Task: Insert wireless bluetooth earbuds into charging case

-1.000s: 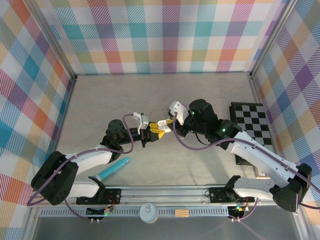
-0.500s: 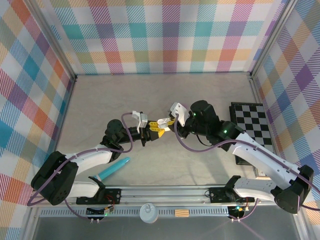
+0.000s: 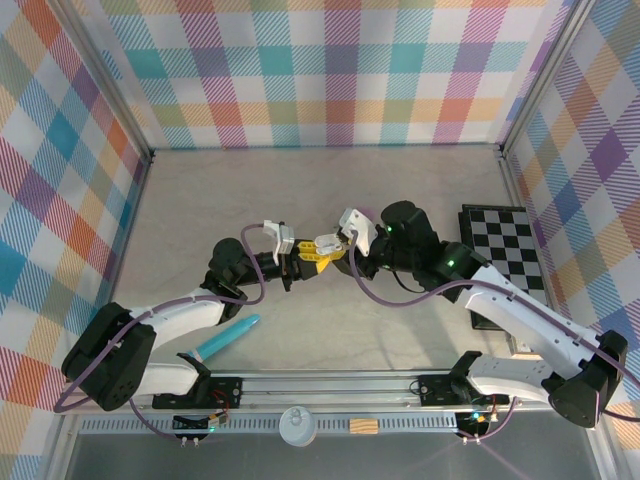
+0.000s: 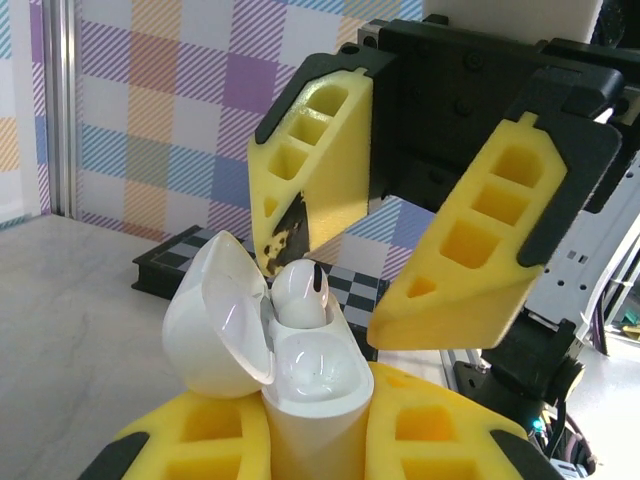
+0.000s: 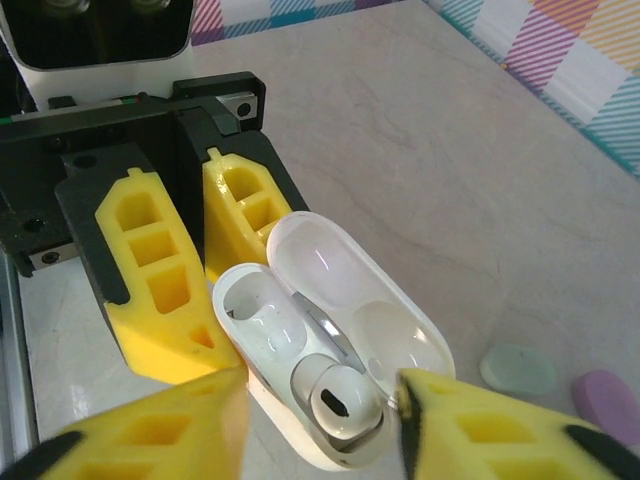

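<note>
Just beyond white case (image 5: 345, 275), mint case (image 5: 515, 368).

No text, label, brand, number or sign can be read on anything in view
</note>
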Available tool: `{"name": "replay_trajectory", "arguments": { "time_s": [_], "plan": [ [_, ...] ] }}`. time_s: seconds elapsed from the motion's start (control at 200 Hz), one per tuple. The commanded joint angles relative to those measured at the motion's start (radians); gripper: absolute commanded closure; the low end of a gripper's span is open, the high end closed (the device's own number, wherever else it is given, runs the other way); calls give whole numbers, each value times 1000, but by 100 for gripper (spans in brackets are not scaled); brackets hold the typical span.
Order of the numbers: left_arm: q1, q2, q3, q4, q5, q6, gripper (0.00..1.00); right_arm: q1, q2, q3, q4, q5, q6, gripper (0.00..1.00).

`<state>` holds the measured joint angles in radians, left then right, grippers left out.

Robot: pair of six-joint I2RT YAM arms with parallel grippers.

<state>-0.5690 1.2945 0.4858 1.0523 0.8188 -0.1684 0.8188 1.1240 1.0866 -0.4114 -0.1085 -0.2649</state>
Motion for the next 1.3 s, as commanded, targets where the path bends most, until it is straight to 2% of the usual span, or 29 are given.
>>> {"name": "replay_trajectory", "arguments": {
  "time_s": [0.0, 0.16, 0.44, 0.565, 0.89, 1.095, 1.295],
  "plan": [
    [-4, -24, 13, 63, 4, 14, 100, 1, -61, 5, 29, -3, 27, 47],
    [0, -32, -12, 51, -20, 62, 100, -49, -156, -59, 117, -25, 130, 36],
    [4, -92, -56, -29, -48, 146, 100, -321, -195, -189, 140, -25, 551, 38],
    [4, -120, -71, -74, -49, 175, 100, -402, -101, -218, 94, -63, 668, 40],
    [4, -147, -80, -131, -40, 203, 100, -423, 324, -156, 23, -142, 791, 44],
    [5, -171, -94, -160, -44, 217, 100, -419, 562, -63, 68, -286, 800, 53],
    [4, -193, -97, -199, -47, 234, 100, -405, 693, 14, 46, -300, 773, 56]
  ]
}}
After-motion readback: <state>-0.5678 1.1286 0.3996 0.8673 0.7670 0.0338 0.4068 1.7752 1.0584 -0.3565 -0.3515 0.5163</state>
